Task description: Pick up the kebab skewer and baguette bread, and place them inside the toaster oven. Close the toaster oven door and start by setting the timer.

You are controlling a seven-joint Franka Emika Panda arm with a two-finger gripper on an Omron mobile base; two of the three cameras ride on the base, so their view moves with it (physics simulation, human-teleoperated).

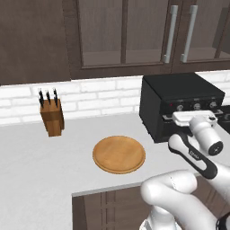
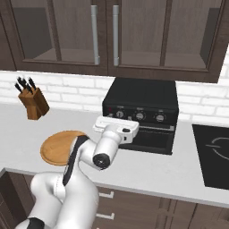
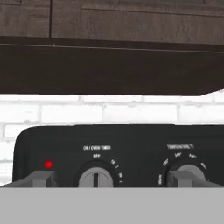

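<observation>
The toaster oven (image 1: 179,96) (image 2: 142,100) is a black box on the counter against the brick wall. Its door (image 2: 154,137) stands upright against the front, below a row of three knobs. My gripper (image 1: 194,116) (image 2: 115,122) hovers level with that row, right in front of the left end, and it is open. In the hand view the fingertips (image 3: 42,178) stand wide apart on either side of the timer knob (image 3: 96,177), whose pointer is at OFF. A red light (image 3: 48,164) glows left of it. The kebab skewer and the baguette bread are out of view.
A round wooden plate (image 1: 118,154) (image 2: 56,147) lies bare on the counter left of the oven. A knife block (image 1: 52,116) (image 2: 33,102) stands at the far left by the wall. A black cooktop (image 2: 212,154) lies right of the oven. Cabinets hang overhead.
</observation>
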